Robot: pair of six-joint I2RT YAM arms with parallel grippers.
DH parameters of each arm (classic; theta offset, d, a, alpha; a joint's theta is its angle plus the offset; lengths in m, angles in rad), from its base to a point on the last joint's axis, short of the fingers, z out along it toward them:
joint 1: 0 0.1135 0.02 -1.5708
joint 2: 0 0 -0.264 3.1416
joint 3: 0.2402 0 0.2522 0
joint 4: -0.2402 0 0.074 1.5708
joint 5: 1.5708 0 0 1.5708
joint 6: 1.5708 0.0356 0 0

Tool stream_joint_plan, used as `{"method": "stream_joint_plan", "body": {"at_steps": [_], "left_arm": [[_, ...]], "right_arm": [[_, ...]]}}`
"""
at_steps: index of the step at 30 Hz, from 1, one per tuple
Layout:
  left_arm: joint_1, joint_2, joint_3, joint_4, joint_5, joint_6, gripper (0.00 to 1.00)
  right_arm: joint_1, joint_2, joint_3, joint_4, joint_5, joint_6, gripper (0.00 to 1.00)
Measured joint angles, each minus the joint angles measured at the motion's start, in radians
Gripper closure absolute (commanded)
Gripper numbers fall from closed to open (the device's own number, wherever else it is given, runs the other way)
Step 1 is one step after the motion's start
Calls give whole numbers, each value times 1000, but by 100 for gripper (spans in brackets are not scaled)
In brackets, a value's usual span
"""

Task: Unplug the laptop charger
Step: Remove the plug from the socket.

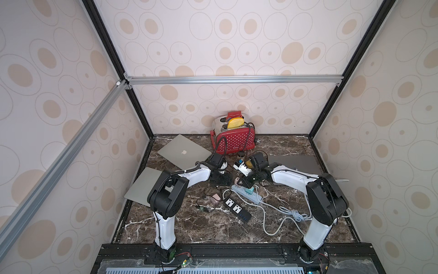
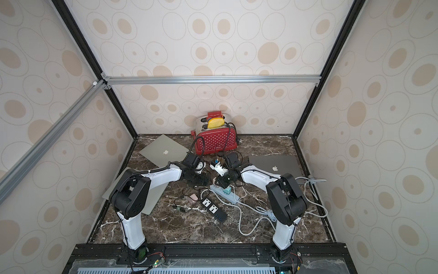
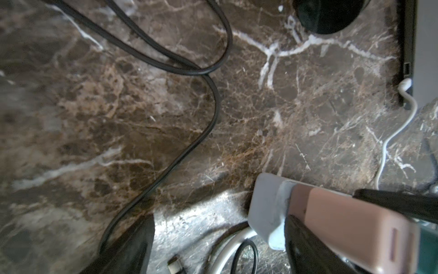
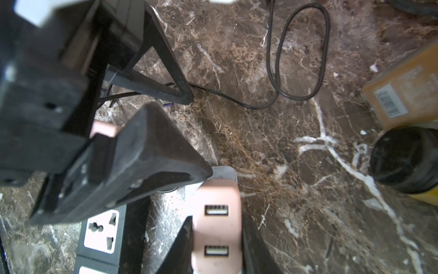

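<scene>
- The pink rectangular plastic charger with two USB ports is set upright on one end of the pale grey-blue power strip, near the middle of the dark marble table top. Its lower part is cut off in the right wrist view.
- The right gripper is clamped on this charger, with a black finger pressed against each side. The prongs and the socket are hidden.
- Both USB ports are seen empty.
- In both top views the charger is reduced to a small pink fleck behind the gripper.
- The left gripper is spread wide just beside the strip's end. Nothing is seen held between its fingers.
- A thin white cable is plugged into the edge of the dark grey closed laptop. Its other end is lost behind a black finger and cannot be traced.
- One corner of the laptop is covered by the right arm in both top views.
</scene>
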Motion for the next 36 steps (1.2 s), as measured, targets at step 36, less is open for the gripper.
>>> {"method": "stream_joint_plan", "body": {"at_steps": [36], "left_arm": [[-7,-2,-20,40,-10,11,13]], "right_arm": [[6,-80,-162,230,72,169,90]]}}
